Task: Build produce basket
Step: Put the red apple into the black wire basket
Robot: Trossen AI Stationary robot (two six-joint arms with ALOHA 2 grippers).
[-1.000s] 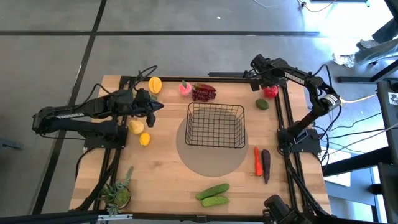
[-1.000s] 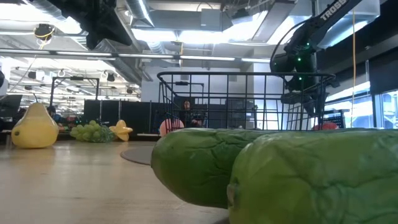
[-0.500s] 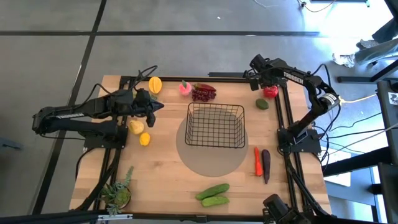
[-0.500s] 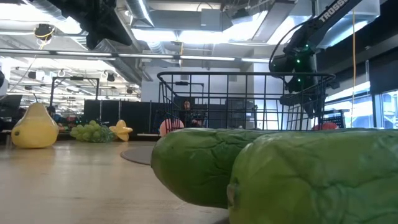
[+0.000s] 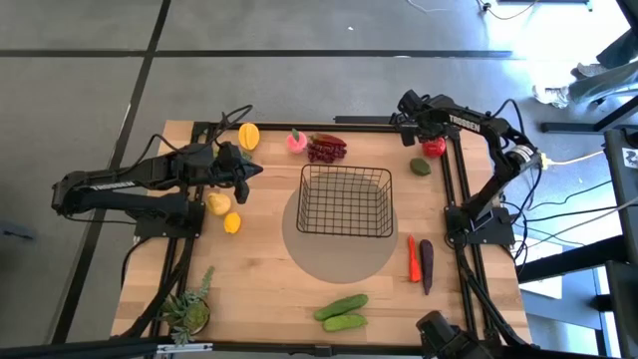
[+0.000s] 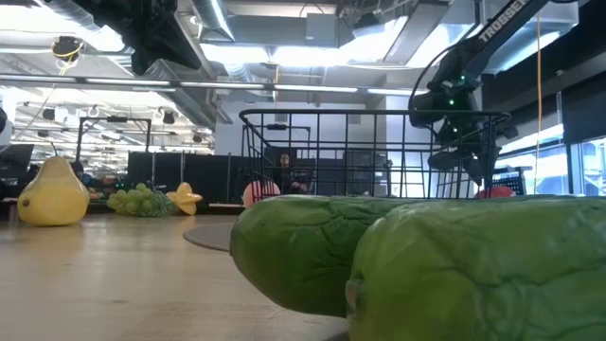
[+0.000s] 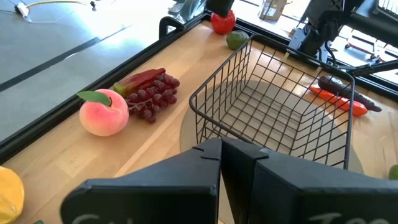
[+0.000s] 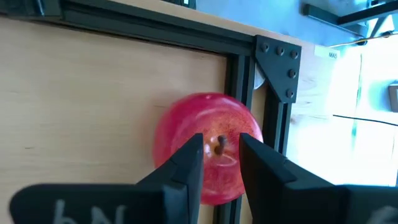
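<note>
The black wire basket [image 5: 346, 199] stands on a grey round mat at the table's middle, with nothing showing inside it. The red apple [image 8: 211, 134] sits at the table's far right corner against the black frame rail. My right gripper [image 8: 221, 152] hangs just over it, open by a narrow gap, one fingertip on either side of the stem. My left gripper [image 7: 221, 149] is shut and waits left of the basket [image 7: 205, 93]. The peach [image 7: 103, 112] and purple grapes [image 7: 152, 96] lie beyond the basket's far rim.
A star fruit lies at the far left. A yellow pear [image 5: 218, 203] and a small orange fruit [image 5: 232, 223] lie by the left arm. A green fruit [image 5: 421, 167] sits near the apple. Carrot [image 5: 412, 258] and eggplant [image 5: 427, 264] lie right of the basket. Cucumbers [image 5: 342, 311] and a potted plant [image 5: 186, 311] are at the near edge.
My right arm has straightened a little, and its gripper has shifted slightly toward the table's left over the apple. The fruits and the basket lie as before.
</note>
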